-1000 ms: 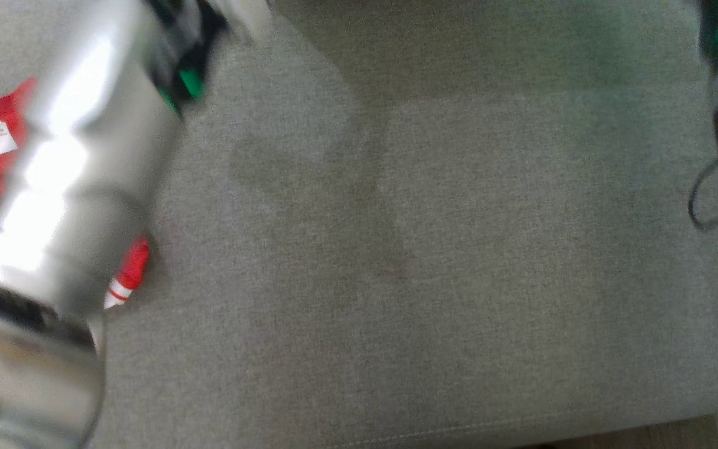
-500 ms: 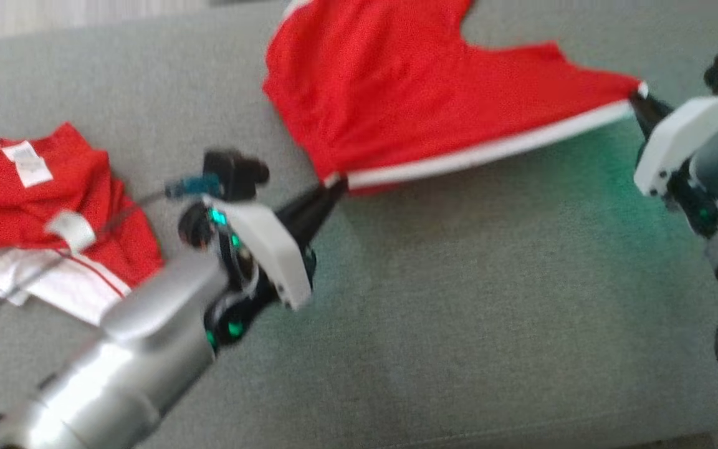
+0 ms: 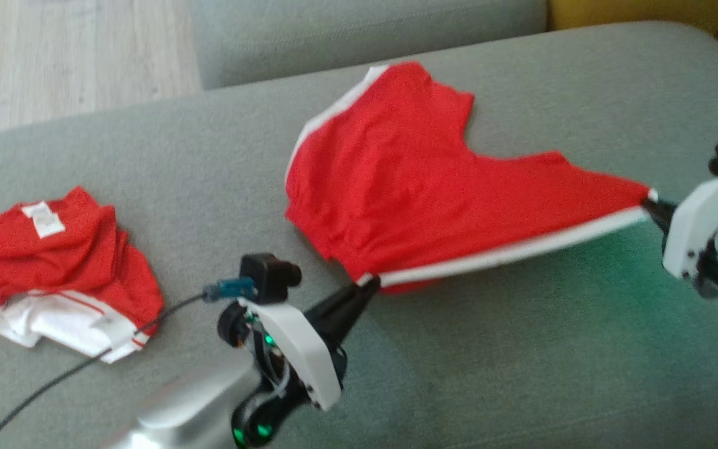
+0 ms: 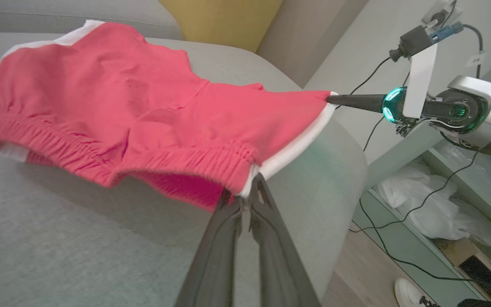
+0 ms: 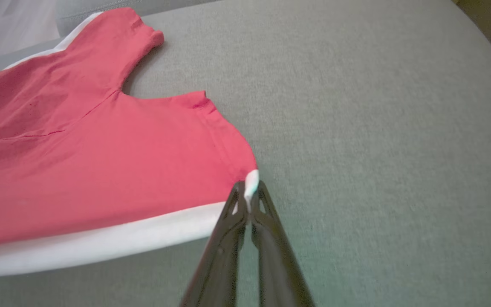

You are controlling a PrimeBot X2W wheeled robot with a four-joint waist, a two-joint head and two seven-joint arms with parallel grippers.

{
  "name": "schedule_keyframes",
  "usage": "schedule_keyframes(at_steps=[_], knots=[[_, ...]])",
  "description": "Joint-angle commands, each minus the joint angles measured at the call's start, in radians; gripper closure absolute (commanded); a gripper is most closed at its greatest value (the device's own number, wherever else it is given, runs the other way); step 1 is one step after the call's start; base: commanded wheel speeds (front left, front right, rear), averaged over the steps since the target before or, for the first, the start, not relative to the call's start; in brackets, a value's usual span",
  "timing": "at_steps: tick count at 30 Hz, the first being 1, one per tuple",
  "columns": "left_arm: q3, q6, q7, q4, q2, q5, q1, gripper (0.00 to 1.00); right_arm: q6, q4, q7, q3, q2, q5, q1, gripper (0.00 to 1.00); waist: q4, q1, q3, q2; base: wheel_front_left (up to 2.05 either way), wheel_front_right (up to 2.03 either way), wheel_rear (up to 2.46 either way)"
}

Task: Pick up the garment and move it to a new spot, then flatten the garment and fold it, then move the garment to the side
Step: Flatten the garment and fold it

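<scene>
Now the red elasticated shorts with a white side stripe (image 3: 409,187) are stretched between both grippers over the grey fabric sofa cushion (image 3: 521,362). Their far part rests on it and the near edge is lifted. The left gripper (image 3: 368,284) has its jaws closed on the near-left waistband corner. The right gripper (image 3: 650,204), jaws also closed, pinches the white-striped hem corner at the right. A crumpled red-and-white garment (image 3: 53,274) lies well apart to the left.

L gripper (image 3: 368,284): 2 long dark tapered fingers.
Plate (image 3: 300,352): white, behind jaws; green LEDs.
Wrist cam (image 3: 268,274): black, blue plug, black cable.
Forearm (image 3: 184,405): glossy silver.
</scene>
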Motion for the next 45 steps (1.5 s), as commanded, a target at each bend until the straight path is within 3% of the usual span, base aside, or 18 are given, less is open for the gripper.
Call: schedule_keyframes(at_steps=[1, 11, 21, 32, 39, 45], knots=[[0.027, 0.009, -0.015, -0.036, 0.025, -0.006, -0.026, 1.00, -0.001, -0.035, 0.007, 0.003, -0.044, 0.012, 0.012, 1.00, -0.014, 0.0002, -0.020, -0.0001, 0.00, 0.00, 0.00], [0.019, 0.056, -0.020, -0.147, 0.032, -0.015, 0.025, 1.00, -0.001, -0.182, 0.070, -0.062, -0.128, 0.070, 0.111, 1.00, -0.009, 0.0002, -0.040, -0.0001, 0.00, 0.00, 0.00], [0.077, 0.083, -0.066, -0.139, 0.029, 0.019, -0.055, 1.00, -0.001, -0.236, -0.043, -0.196, -0.057, -0.051, 0.007, 1.00, 0.075, 0.0002, 0.057, -0.0001, 0.00, 0.00, 0.00], [0.111, 0.073, -0.111, -0.044, -0.051, 0.042, -0.154, 1.00, -0.001, -0.049, -0.125, -0.267, 0.062, -0.208, -0.229, 1.00, 0.209, 0.0002, 0.189, -0.0001, 0.00, 0.00, 0.00], [0.117, 0.090, -0.134, 0.061, -0.143, 0.094, -0.275, 1.00, -0.001, 0.089, -0.169, -0.291, 0.083, -0.311, -0.403, 1.00, 0.288, 0.0002, 0.317, -0.0001, 0.00, 0.00, 0.00], [0.099, 0.059, -0.135, 0.139, -0.215, 0.116, -0.347, 1.00, -0.001, 0.203, -0.197, -0.293, 0.081, -0.397, -0.509, 1.00, 0.345, 0.0002, 0.386, -0.0001, 0.00, 0.00, 0.00]])
